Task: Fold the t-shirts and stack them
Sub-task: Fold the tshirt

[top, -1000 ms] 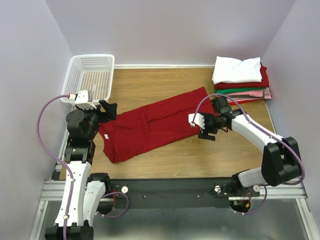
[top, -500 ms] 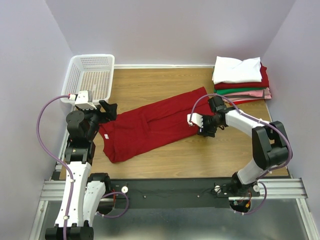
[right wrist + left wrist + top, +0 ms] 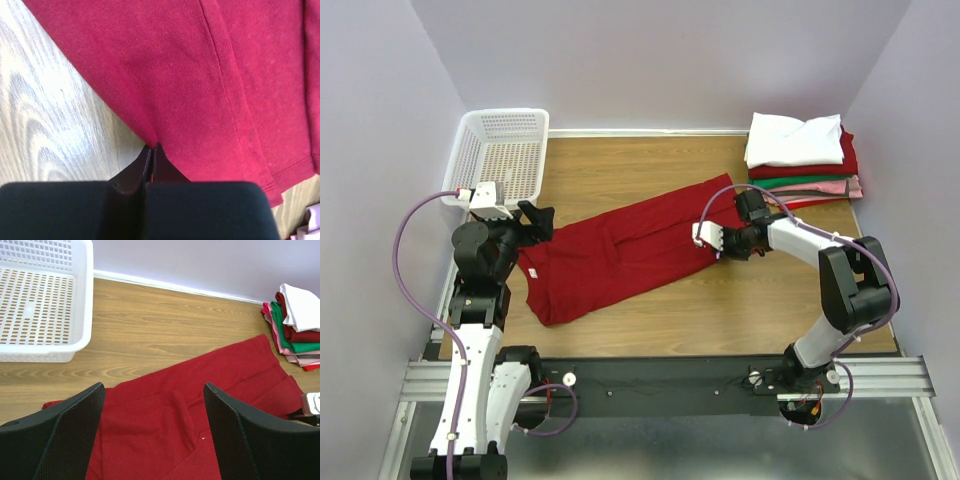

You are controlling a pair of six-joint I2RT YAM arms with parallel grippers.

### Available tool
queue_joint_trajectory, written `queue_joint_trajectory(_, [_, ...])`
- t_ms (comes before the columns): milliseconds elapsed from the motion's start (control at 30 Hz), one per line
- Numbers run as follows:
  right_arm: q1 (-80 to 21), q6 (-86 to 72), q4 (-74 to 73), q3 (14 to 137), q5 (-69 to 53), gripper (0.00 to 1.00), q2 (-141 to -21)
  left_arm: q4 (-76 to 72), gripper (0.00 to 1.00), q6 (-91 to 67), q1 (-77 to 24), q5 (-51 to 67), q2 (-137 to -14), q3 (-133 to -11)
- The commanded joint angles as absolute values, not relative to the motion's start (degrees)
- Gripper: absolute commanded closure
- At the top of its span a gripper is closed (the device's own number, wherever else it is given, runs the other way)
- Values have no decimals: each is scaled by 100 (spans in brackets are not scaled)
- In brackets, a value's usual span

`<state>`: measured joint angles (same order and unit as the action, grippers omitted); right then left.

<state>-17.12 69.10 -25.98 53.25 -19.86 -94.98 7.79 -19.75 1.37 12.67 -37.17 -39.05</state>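
A large dark red t-shirt lies spread slantwise across the wooden table. It also shows in the left wrist view and the right wrist view. My right gripper is shut on the shirt's near right edge, down at table level. My left gripper is open and hovers over the shirt's left end, its black fingers apart. A stack of folded t-shirts in white, dark red, green and pink sits at the back right, and shows in the left wrist view.
A white plastic mesh basket stands at the back left, also in the left wrist view. Purple walls close the table on three sides. Bare wood lies in front of the shirt and behind it.
My right gripper has moved left onto the red shirt's near right edge and shut on it. The left arm has not moved.
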Motion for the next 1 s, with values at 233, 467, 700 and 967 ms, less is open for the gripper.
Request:
queue_joint_trajectory(233, [-1670,7338,-3663,4404,-2145,100,-8246,642,13,-1942,114,1406,-3595,-3867])
queue_joint_trajectory(467, [-1661,7646,-5332,3920,-2048,100,-6857,615,13,-1951,114,1459,-3577,-3850])
queue_joint_trajectory(700, [-1670,7084,-5810,4306,-2643,49,-6442,598,13,-1942,114,1503,-3595,-3850])
queue_joint_trajectory(967, [-2178,5004,-4389,6384,-4377,33,-8136,642,13,-1925,123,1433,-3586,-3893])
